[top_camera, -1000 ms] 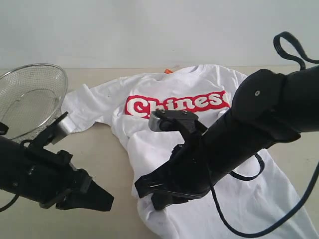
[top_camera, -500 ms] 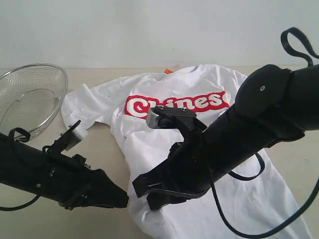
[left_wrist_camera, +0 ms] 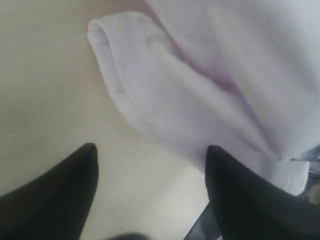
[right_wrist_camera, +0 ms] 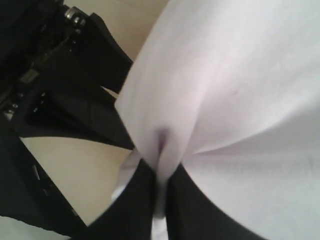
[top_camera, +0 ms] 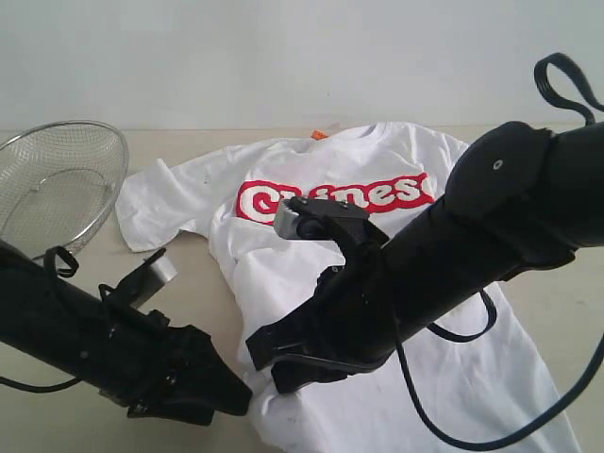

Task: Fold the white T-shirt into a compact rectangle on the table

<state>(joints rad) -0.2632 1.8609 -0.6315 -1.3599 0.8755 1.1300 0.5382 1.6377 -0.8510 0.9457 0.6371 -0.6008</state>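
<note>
White T-shirt (top_camera: pixel 198 193): soft cloth, matt, creased. Red chest band (top_camera: pixel 330 200) on it: flat printed look, smoother than the cloth around it. Table (top_camera: pixel 203 283): smooth, matt, pale beige. Wire mesh bowl (top_camera: pixel 57 184), far left: fine metal mesh, bright shiny rim. My left gripper (left_wrist_camera: pixel 152 155) and my right gripper (right_wrist_camera: pixel 161 200): hard, black, dull, plastic-looking.

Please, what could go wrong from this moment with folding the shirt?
1. The right gripper pinches only a small fold of the shirt; it may slip out when pulled.
2. The left gripper, jaws open, is at the shirt's edge; closing here may catch little cloth.
3. Both grippers are close together and could collide.
</note>
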